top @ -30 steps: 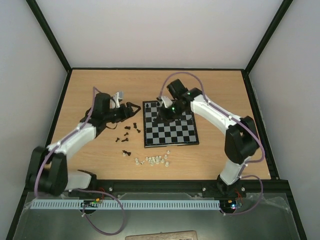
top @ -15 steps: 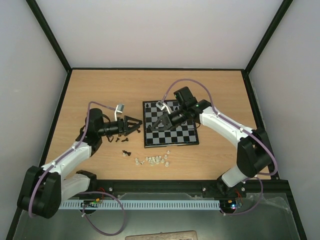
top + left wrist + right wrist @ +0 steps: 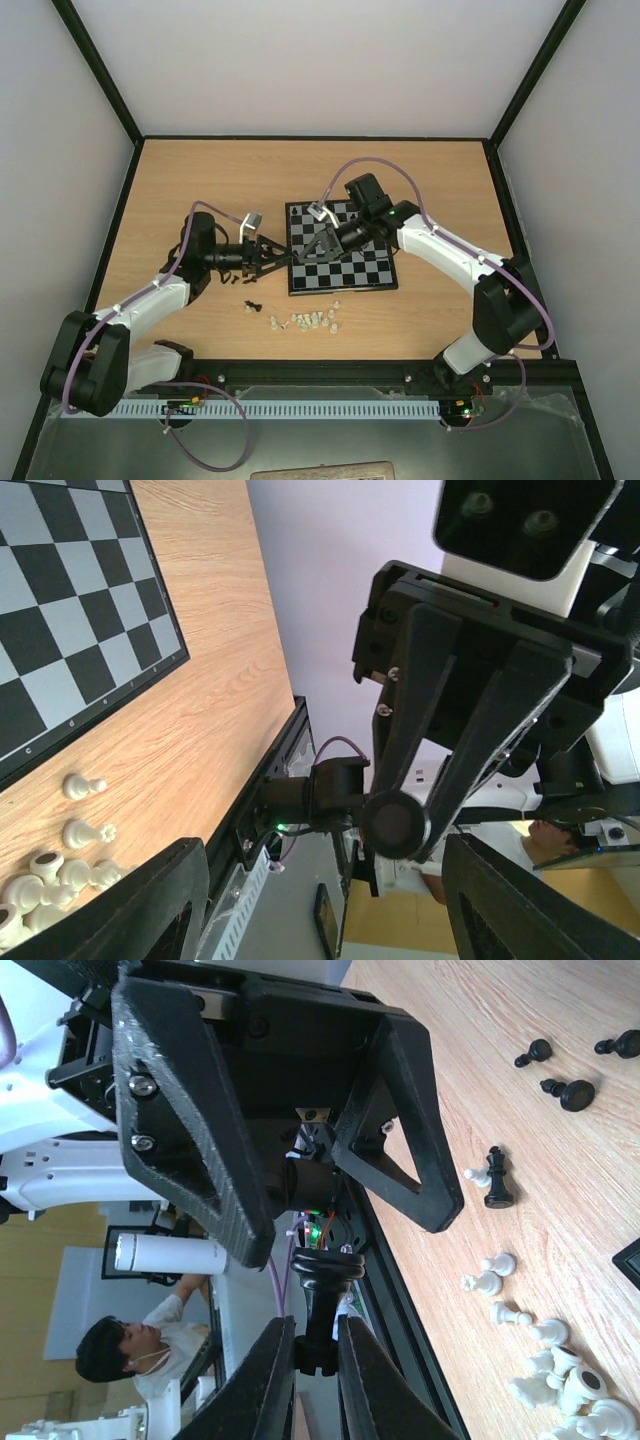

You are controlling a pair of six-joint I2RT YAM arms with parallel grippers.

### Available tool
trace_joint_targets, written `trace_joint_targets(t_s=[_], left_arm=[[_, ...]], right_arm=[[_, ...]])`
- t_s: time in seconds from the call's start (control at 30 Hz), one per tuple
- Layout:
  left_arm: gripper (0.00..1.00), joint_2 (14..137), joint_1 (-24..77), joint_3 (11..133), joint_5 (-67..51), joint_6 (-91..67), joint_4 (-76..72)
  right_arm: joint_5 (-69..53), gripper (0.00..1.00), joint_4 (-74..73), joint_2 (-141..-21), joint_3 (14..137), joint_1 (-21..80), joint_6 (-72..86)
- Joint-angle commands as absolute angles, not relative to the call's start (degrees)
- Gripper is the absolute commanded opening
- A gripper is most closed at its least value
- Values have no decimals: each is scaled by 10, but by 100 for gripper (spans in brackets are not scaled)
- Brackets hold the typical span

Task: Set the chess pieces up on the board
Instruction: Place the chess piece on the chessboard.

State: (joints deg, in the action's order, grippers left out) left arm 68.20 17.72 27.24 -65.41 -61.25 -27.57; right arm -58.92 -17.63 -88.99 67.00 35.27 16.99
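The board lies at mid-table with a few chess pieces on its far row. More black chess pieces are scattered left of it. My right gripper is shut on a black piece, pinched at its head with the round base pointing at the left gripper. It hovers over the board's left edge. My left gripper faces it from the left, tip to tip, open and empty, its fingers either side of the piece's base.
Whitish chessmen lie in a cluster in front of the board, also in the left wrist view and the right wrist view. A black piece lying on its side and loose black ones rest on the wood. Black rails edge the table.
The left arm swung forward and reached right until its gripper met the right gripper at the board's left edge. The right gripper came down and left from the board's far rows, still pinching the piece.
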Motion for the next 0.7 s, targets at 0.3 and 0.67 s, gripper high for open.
trace_joint_targets(t_s=[0.3,0.67], left_arm=[[57,706,185,293,-680,-611,-276],[38,722,191,297,-679,-609,-276]], right_arm=[[-620,11,-166,-928,672,368,163],[-621,11,-164,-942,676,374,159]])
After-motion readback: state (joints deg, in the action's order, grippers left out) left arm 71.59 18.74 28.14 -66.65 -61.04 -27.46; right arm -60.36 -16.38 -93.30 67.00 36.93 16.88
